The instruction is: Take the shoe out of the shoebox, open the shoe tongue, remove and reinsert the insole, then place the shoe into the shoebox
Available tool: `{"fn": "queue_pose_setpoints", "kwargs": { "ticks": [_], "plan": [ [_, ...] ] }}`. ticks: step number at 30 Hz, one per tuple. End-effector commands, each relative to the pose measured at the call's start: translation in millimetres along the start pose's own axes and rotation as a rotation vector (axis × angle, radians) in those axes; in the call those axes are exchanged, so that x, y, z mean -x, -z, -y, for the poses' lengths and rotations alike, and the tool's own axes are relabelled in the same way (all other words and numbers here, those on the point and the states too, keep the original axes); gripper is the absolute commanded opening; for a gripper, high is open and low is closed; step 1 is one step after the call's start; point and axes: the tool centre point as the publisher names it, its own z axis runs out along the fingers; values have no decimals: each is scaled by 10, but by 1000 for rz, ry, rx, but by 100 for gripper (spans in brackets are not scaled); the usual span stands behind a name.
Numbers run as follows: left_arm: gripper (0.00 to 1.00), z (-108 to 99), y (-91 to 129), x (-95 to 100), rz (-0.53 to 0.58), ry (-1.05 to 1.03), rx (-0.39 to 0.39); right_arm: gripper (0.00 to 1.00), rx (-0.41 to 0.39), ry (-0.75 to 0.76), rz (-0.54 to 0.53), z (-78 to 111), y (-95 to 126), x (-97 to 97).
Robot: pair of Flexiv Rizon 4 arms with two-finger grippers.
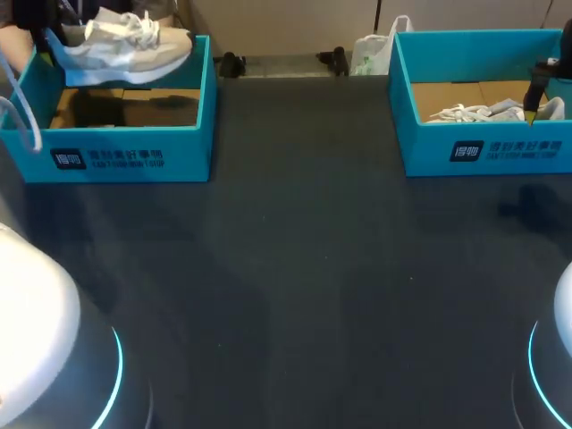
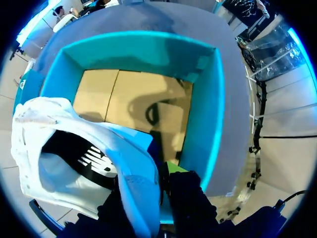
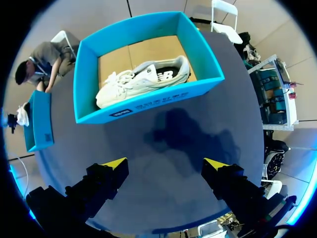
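Dark table point(image 1: 304, 268): left shoebox point(image 1: 134, 152) and right shoebox point(image 1: 483, 147) at far corners, well apart. Left claw point(image 2: 154, 184) grips shoe point(image 1: 125, 49) above left shoebox's rim; right claw point(image 3: 166, 163), fingers spread, hovers before right shoebox's front wall.

This is looking like a robotics lab: the left arm point(image 1: 36, 340) and right arm point(image 1: 561, 357), cyan rings glowing, are flanking a dark counter point(image 1: 304, 268) carrying the left shoebox point(image 1: 134, 156) and right shoebox point(image 1: 487, 152).

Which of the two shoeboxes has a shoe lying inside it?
The right shoebox: a white shoe lies on its floor. The left shoebox shows bare cardboard, the other shoe held above it in the left gripper.
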Motion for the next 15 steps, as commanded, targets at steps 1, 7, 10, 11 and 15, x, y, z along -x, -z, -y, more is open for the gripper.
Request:
{"fn": "queue_pose_setpoints", "kwargs": {
  "ticks": [1, 7, 10, 11, 15],
  "plan": [
    [0, 541, 470, -22, -18, 9, 106, 100, 2, -1, 0, 7, -1, 1],
    [0, 702, 620, -30, -34, 55, 129, 100, 2, -1, 0, 7, -1, 1],
    [0, 702, 620, -30, -34, 55, 129, 100, 2, -1, 0, 7, -1, 1],
    [0, 702, 620, -30, -34, 55, 129, 100, 2, -1, 0, 7, -1, 1],
    [0, 702, 620, -30, -34, 55, 129, 100, 2, -1, 0, 7, -1, 1]
  ]
}}
